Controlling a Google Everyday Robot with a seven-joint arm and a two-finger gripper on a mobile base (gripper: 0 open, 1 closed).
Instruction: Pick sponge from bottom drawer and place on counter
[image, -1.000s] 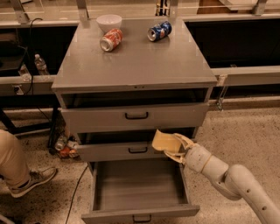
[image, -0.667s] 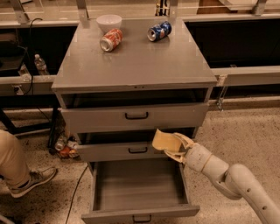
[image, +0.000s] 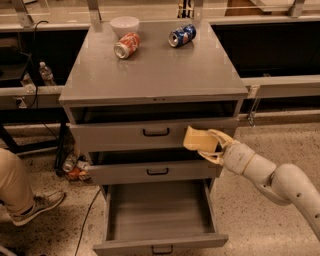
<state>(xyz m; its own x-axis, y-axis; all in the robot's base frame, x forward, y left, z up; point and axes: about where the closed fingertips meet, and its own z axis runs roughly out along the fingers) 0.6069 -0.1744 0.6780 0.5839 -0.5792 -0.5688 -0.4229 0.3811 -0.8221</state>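
Observation:
The pale yellow-tan sponge (image: 198, 139) is held in my cream gripper (image: 210, 145), which is shut on it in front of the right end of the top drawer's face. My arm (image: 272, 180) reaches in from the lower right. The bottom drawer (image: 159, 235) is pulled wide open below, and its grey inside shows nothing in it. The counter (image: 160, 75) is the grey cabinet top above; the sponge hangs below its front edge and off to the right.
On the counter's far side stand a white bowl (image: 124, 24), a red can (image: 127, 45) on its side and a blue can (image: 181, 35) on its side. The two upper drawers stand slightly open. A person's leg and shoe (image: 30, 205) are at the lower left.
My gripper has lifted the sponge a little, from beside the middle drawer to the level of the top drawer's face.

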